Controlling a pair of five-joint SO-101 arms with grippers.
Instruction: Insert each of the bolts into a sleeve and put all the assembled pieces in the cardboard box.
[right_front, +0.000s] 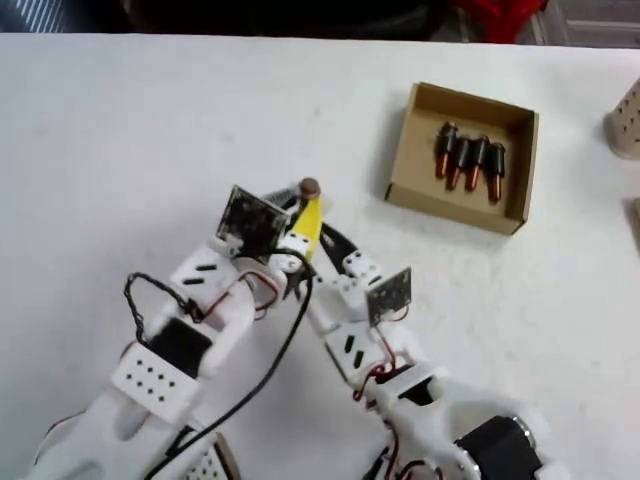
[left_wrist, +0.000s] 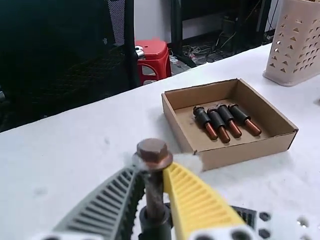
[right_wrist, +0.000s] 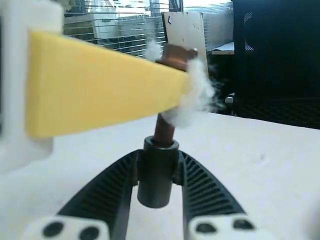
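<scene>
My left gripper (left_wrist: 152, 175), with one grey and one yellow finger, is shut on a copper-headed bolt (left_wrist: 152, 152) held upright, its head (right_front: 309, 187) near the table's middle. The bolt's shaft (right_wrist: 164, 131) enters a black sleeve (right_wrist: 159, 175), and my right gripper (right_wrist: 159, 162) is shut on that sleeve with its black ribbed fingers just below the left one. The two grippers meet in the high view, left (right_front: 305, 208) above right (right_front: 322, 252). The cardboard box (right_front: 450, 208) sits to the right and holds several assembled pieces (right_front: 468, 160), also seen from the left wrist (left_wrist: 225, 122).
A beige perforated holder (right_front: 625, 125) stands at the table's far right edge, beyond the box (left_wrist: 245, 150). Black cables (right_front: 250, 385) loop over the left arm. White table surface (right_front: 150, 130) lies open to the left and behind the grippers.
</scene>
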